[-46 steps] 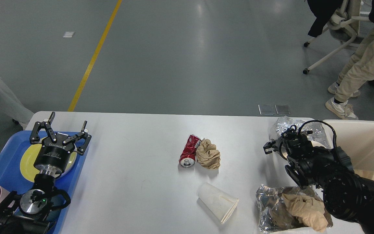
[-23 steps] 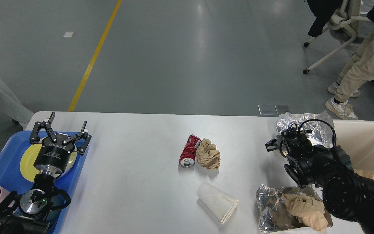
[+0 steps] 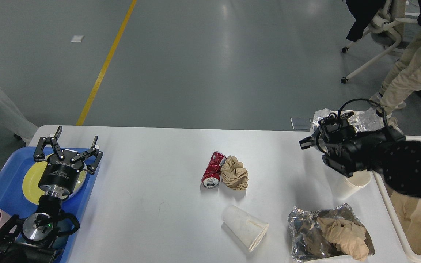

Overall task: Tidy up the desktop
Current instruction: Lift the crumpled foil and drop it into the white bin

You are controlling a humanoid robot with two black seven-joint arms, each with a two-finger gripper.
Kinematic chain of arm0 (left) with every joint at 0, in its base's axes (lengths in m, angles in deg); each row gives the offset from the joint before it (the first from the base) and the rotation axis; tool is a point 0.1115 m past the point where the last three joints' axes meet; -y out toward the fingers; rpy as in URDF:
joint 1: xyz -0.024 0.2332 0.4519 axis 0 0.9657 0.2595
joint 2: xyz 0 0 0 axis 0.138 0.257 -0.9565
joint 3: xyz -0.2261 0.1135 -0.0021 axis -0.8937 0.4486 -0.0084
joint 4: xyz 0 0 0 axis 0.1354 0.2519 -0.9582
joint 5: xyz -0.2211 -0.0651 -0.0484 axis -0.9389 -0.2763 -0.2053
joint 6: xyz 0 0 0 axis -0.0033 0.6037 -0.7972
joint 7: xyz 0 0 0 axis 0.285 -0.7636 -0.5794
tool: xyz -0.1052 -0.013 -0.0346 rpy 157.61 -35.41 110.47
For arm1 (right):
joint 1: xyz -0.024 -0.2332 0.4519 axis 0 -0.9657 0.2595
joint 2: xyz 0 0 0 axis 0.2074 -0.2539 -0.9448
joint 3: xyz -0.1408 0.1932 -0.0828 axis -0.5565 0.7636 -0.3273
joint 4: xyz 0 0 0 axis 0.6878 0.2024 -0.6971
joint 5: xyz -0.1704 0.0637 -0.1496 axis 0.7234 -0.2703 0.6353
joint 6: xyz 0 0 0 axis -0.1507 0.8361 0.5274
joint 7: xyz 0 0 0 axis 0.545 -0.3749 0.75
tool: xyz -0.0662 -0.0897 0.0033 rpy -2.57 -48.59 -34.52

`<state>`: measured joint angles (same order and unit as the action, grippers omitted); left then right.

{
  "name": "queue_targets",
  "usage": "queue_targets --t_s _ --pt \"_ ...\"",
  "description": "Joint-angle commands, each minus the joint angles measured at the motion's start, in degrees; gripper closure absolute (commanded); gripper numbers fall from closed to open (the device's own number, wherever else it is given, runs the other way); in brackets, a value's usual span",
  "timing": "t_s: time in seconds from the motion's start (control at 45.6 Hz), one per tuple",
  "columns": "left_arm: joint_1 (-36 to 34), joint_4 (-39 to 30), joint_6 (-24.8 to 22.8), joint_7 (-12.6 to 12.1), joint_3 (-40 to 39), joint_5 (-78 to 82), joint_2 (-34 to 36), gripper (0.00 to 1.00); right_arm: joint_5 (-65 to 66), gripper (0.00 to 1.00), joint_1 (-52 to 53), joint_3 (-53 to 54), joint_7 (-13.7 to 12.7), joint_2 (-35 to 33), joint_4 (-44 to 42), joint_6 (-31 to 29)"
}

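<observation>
The white worktop (image 3: 152, 204) fills the lower view, its right edge beside a cream bin (image 3: 389, 204). The left gripper (image 3: 68, 148) hangs over a yellow plate (image 3: 29, 179) on a blue tray (image 3: 2, 182), jaws spread and empty. The right gripper (image 3: 314, 137) is raised near the far right corner, clenched on crumpled foil (image 3: 364, 118), above an upright paper cup (image 3: 349, 184). Mid-worktop, a crushed red can (image 3: 212, 170) touches a brown paper wad (image 3: 234, 173); nearer lie a tipped white cup (image 3: 245, 226) and foil wrapper (image 3: 305, 233).
</observation>
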<state>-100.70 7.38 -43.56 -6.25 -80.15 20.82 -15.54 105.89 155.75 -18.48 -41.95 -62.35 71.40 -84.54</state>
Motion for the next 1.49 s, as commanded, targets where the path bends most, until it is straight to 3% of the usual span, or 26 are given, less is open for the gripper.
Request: queue_targets --t_s 0.0,0.329,0.592,0.855,0.987,1.119,1.25,1.47 --pt "0.00 0.00 0.00 0.00 0.00 0.00 0.03 0.03 -5.78 1.00 12.44 -1.26 -0.25 -2.47 11.61 -4.52" --pt "0.00 0.00 0.00 0.00 0.00 0.00 0.03 0.03 -19.05 1.00 38.28 -11.19 -0.16 -8.26 32.70 -20.18" --pt "0.00 0.00 0.00 0.00 0.00 0.00 0.03 0.03 -21.61 1.00 55.61 -19.46 -0.25 -12.22 51.96 -20.18" --pt "0.00 0.00 0.00 0.00 0.00 0.00 0.03 0.04 -21.69 1.00 53.95 -23.68 -0.16 -18.19 55.04 -12.01" --pt "0.00 0.00 0.00 0.00 0.00 0.00 0.03 0.03 -19.85 1.00 46.31 -23.94 -0.25 -25.92 52.77 -7.18" --pt "0.00 0.00 0.00 0.00 0.00 0.00 0.03 0.04 -15.46 1.00 34.63 -22.45 -0.16 -32.16 44.95 -3.75" --pt "0.00 0.00 0.00 0.00 0.00 0.00 0.03 0.03 -15.10 1.00 17.76 -14.82 0.10 -36.39 31.08 -1.99" --pt "0.00 0.00 0.00 0.00 0.00 0.00 0.03 0.03 -15.10 1.00 -10.54 4.86 0.28 -34.82 6.55 -1.90"
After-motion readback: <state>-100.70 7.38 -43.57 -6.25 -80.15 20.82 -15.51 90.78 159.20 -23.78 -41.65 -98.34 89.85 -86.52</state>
